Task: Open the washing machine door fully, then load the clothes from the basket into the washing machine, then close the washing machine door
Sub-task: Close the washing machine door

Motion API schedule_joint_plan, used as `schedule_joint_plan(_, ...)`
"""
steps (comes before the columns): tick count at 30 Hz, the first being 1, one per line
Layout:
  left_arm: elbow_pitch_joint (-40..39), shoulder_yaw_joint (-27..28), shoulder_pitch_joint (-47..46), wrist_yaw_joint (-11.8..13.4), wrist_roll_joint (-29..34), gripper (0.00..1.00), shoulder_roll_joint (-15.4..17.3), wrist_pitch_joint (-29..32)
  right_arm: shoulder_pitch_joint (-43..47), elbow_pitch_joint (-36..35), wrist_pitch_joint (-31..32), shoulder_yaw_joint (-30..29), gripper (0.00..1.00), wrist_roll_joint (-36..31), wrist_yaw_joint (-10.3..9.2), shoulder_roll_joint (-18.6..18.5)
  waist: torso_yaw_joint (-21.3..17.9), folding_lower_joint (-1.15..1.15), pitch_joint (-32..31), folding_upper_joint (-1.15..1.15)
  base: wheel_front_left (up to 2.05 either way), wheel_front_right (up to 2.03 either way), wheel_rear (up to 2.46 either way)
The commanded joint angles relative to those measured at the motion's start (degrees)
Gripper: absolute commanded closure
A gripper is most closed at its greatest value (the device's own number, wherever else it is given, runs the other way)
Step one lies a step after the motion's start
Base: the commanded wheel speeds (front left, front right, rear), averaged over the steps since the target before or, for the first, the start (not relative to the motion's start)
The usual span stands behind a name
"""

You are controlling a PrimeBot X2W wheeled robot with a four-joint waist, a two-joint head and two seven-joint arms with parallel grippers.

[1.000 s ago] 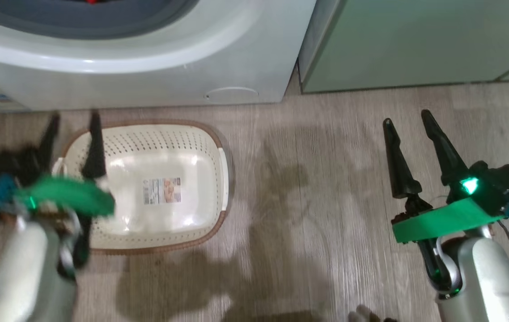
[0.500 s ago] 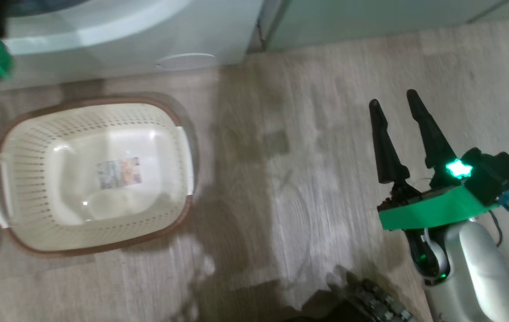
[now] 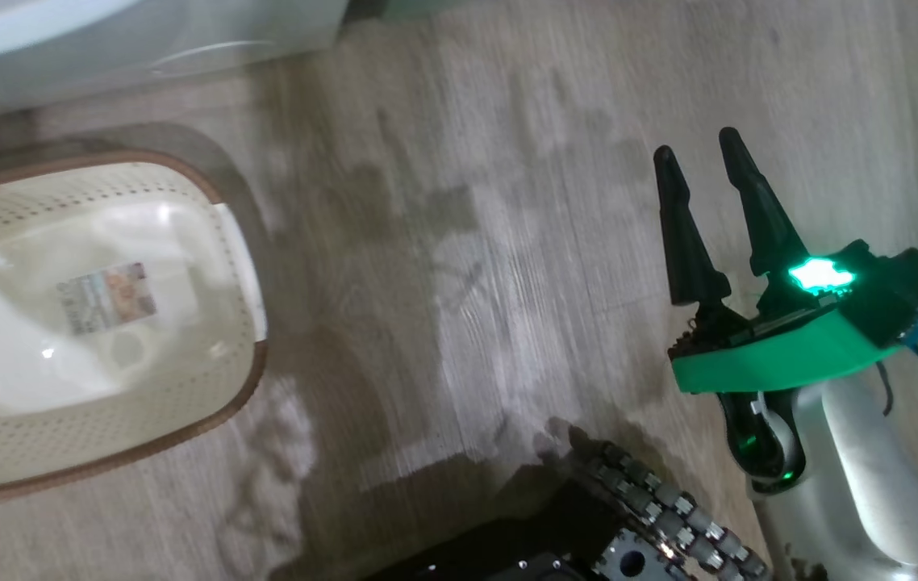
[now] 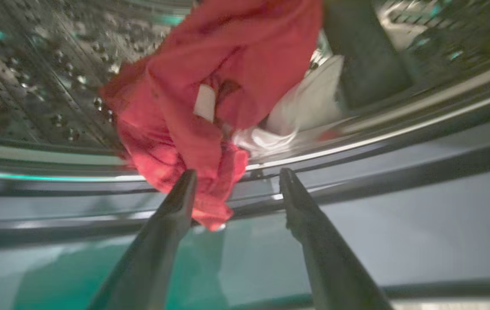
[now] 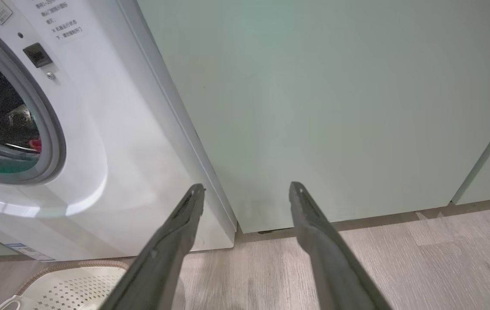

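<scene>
Left gripper (image 4: 237,172): fingers spread wide and empty, at the mouth of the white front-loading washing machine (image 5: 111,142).

Clothes: a crumpled red soft-fabric garment (image 4: 210,77) lies in the perforated steel drum (image 4: 34,64). White fabric (image 4: 309,107) sits just right of it. One red fold hangs over the drum lip toward the grey rubber gasket (image 4: 421,172). Its tip is just beside the left finger, not pinched.

Right gripper (image 3: 694,141): fully spread, holding nothing, above the wood-look floor (image 3: 467,242), well right of the basket. It faces the pale green cabinet (image 5: 335,107).

Cream perforated plastic basket with brown rim (image 3: 209,387): on the floor at the near left, just in front of the machine. Its floor is bare except for the paper label (image 3: 104,294).

Handling (judgement): the garment is light, limp and not fragile, and it will drape and trail. Loading looks done apart from the overhanging fold. Pinch the thick bunched middle, not the thin hem, which would slip. Alternatively, nudge the hanging fold farther in so the washing machine door cannot trap it.
</scene>
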Motion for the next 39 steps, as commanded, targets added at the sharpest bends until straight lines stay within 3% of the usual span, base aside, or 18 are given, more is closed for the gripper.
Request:
schedule_joint_plan(1, -1.32, 1.06, -2.28, 0.04, 0.56, 0.00, 4.37, 1.20, -0.17, -2.09, -0.51, 1.27, 0.00, 0.56, 0.00, -0.18, -1.37, -0.01, 1.31, 0.00, 0.00, 0.00, 0.00)
schedule_joint_plan(8, -0.05, -0.27, -3.50, 0.61, 2.13, 0.01, 7.19, 4.85, -0.25, -2.58, -0.51, 1.63, 0.00, 1.51, 0.00, -0.18, -2.56, -0.01, 2.25, 0.00, 0.00, 0.00, 0.00)
schedule_joint_plan(10, -0.44, -0.61, -3.88, 0.91, 2.65, 1.00, 7.56, 4.94, -0.27, -2.67, -0.52, 1.62, 0.00, 1.63, 0.00, -0.18, -2.72, -0.01, 2.43, 0.00, 0.00, 0.00, 0.00)
schedule_joint_plan(20, -1.45, -3.68, -5.91, 2.43, 7.62, 1.00, 10.07, 3.92, -0.61, -3.14, -0.52, 1.78, 0.00, 2.15, 0.00, -0.18, -3.69, -0.01, 3.43, 0.00, 0.00, 0.00, 0.00)
schedule_joint_plan(31, -1.02, -3.27, -12.17, 3.04, 11.10, 1.00, 11.24, -12.91, -1.42, -3.81, -0.52, 3.34, 0.00, 4.58, 0.00, -0.18, -6.41, -0.01, 6.48, 0.00, 0.00, 0.00, 0.00)
schedule_joint_plan(39, 6.62, -2.79, -13.23, 1.84, 9.18, 1.00, 10.08, -16.46, -1.04, -3.45, -0.52, 3.02, 0.00, 5.15, 0.00, -0.18, -6.74, -0.01, 6.87, 0.00, 0.00, 0.00, 0.00)
